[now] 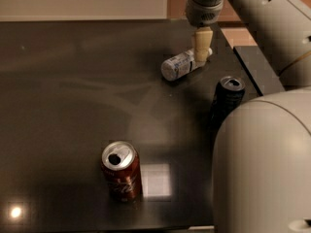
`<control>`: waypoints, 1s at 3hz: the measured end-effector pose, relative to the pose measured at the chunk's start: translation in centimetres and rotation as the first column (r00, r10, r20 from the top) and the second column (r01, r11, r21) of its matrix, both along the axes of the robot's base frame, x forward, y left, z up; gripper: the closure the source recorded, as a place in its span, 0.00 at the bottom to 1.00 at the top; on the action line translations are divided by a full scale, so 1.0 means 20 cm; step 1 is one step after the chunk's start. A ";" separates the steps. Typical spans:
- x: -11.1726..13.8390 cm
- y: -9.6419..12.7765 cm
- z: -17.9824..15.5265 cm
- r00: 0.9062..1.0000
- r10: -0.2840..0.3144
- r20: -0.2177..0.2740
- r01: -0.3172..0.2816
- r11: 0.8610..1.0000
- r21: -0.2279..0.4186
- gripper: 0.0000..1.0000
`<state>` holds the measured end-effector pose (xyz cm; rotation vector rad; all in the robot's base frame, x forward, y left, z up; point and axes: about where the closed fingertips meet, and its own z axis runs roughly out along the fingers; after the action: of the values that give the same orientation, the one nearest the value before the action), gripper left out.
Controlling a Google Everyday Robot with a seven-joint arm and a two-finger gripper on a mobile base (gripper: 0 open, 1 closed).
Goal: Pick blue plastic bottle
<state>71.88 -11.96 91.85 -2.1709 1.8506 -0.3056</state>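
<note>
Dark bench (73,81) — the hand (201,46) hangs at one end of the lying bottle (179,66); its grip I cannot tell. Better to straddle the middle — it may roll.

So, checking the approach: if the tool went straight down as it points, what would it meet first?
Likely the bottle: the tool hangs right at its far end, though depth is unclear.

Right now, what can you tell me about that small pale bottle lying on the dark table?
The small pale plastic bottle lies on its side on the dark glossy table, toward the far right. It has a white-and-blue printed label. The robot's beige tool sits at its right end; whether it grips the bottle is unclear.
</note>
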 end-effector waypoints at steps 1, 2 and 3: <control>0.06 0.03 -0.09 0.997 0.056 -0.044 -0.057 0.998 -0.027 0.00; 0.11 0.02 -0.18 0.993 0.067 -0.094 -0.074 0.994 -0.078 0.00; 0.14 -0.02 -0.25 0.990 0.060 -0.128 -0.076 0.989 -0.128 0.00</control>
<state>74.66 -12.40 86.84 -2.3868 1.8640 -0.2939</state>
